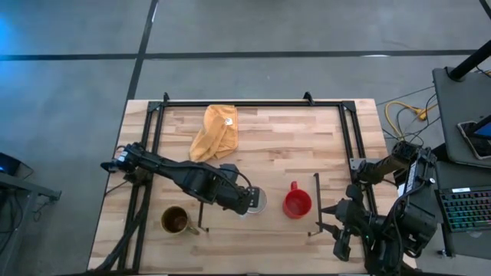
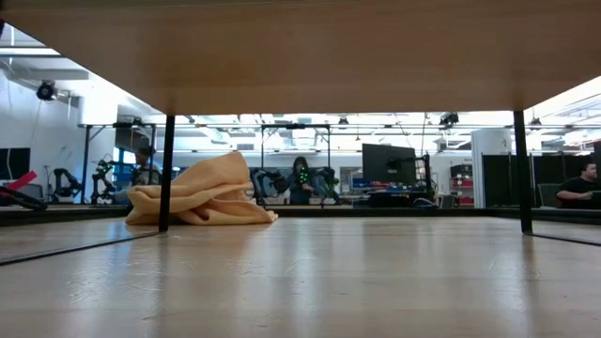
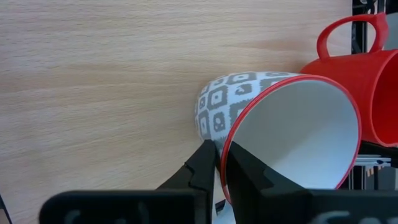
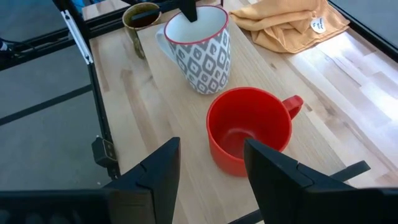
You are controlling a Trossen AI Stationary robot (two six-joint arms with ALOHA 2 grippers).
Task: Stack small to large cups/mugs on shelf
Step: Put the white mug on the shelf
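Mug, brown-gold (image 1: 175, 221), stood upright at the near left of the desk (image 1: 291, 146), just left of the shelf's left black rail, dark inside. Next rightward, the left arm reached across from the left edge, and the left gripper (image 1: 247, 201) sat pinched on the rim of the white mug (image 1: 256, 202), one finger inside the wall, one outside. In the left wrist view the fingers (image 3: 200, 167) clamped the red-edged rim, with almost no gap beyond the wall. White mug (image 3: 283, 134) bore a grey diamond pattern and a white interior; from the right wrist view it appeared upright on the shelf (image 4: 186, 118). Yellow-orange cloth (image 1: 215, 131) lay crumpled farther back, well apart from the mugs; in the low view it sat heaped behind a black post.

Red mug (image 1: 297, 204) stood upright just right of the white one, near but not touching, handle toward the back of the desk, empty inside. Right of that, the shelf's right black rail. The right gripper (image 1: 339, 227) waited at the near right edge, fingers partly open and holding nothing; its wrist view showed the red mug (image 4: 249, 129) beyond the parted fingers (image 4: 158, 168).
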